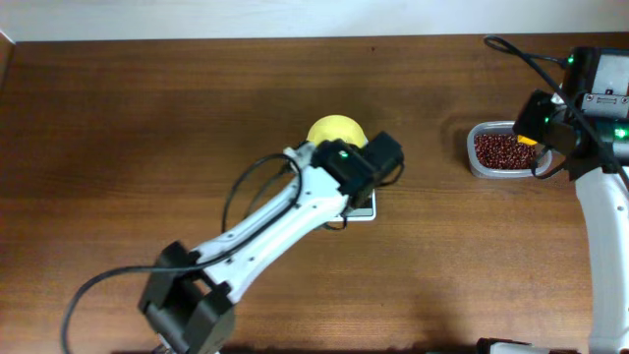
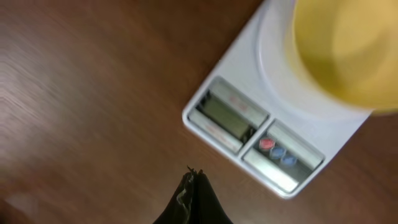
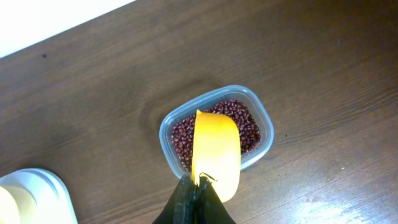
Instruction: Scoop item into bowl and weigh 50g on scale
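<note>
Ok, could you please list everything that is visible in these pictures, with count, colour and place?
beans: many, dark red-brown, inside the tub
tub: one, clear plastic, on the table at the right
scoop: one, bright yellow, over the beans, held by the right jaws
bowl: one, pale yellow, on the scale, no beans seen in it
scale: one, white, middle of the table
table: one, dark brown wood, under everything
left arm: one, white and black, over the scale, jaws shut and empty
right arm: one, white and black, at the tub, jaws shut on the scoop
</note>
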`<state>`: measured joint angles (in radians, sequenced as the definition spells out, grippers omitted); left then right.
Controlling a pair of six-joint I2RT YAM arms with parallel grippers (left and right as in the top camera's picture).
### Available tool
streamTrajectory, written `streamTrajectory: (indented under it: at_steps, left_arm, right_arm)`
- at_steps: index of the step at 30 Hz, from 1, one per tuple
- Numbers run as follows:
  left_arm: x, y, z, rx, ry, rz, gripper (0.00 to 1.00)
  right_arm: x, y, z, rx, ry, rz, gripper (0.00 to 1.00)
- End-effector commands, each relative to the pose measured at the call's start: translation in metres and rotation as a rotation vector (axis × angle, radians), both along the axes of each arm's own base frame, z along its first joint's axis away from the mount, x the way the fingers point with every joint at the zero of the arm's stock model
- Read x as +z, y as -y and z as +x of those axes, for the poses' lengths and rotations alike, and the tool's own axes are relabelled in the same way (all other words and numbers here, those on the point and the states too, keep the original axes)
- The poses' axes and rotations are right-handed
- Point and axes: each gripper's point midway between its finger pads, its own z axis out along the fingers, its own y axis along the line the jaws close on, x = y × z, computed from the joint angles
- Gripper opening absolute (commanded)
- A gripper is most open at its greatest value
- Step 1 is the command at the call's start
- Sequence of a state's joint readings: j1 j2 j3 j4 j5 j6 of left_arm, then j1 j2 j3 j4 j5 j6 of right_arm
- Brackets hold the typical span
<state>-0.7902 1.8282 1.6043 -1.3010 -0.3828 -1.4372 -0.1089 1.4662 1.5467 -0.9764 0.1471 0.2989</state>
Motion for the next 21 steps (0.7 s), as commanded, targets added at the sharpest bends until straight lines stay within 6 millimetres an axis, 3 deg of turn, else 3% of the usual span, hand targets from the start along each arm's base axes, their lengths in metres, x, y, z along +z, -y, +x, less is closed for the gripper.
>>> streamTrajectory:
  at_steps: [1,4,8,13,17,19,21]
  left_arm:
    - [0.044,-0.069,0.027,0.135,0.167,0.115,0.0]
    - [0.064,-0.135,0.037,0.303,0.202,0.158,0.0]
    - [0.071,-0.192,0.046,0.487,0.223,0.137,0.0]
    - [0.072,-0.239,0.05,0.632,0.237,0.141,0.0]
    - [0.072,-0.249,0.051,0.662,0.242,0.139,0.0]
    - [0.064,-0.235,0.055,0.654,0.217,0.049,0.0]
    - [0.042,-0.214,0.054,0.636,0.132,-0.046,0.0]
  right_arm:
    - [0.003,0.001,0.0,0.021,0.004,-0.015,0.04]
    - [0.006,0.003,0.003,0.024,0.017,-0.033,0.04]
    - [0.009,0.012,0.004,0.045,0.008,-0.116,0.04]
    - [0.009,0.015,0.002,0.033,0.001,-0.134,0.04]
    - [0.01,0.016,0.003,0.032,0.009,-0.134,0.04]
    - [0.012,0.016,0.005,0.031,0.017,-0.135,0.04]
    - [0.017,0.016,0.011,0.029,0.049,-0.14,0.04]
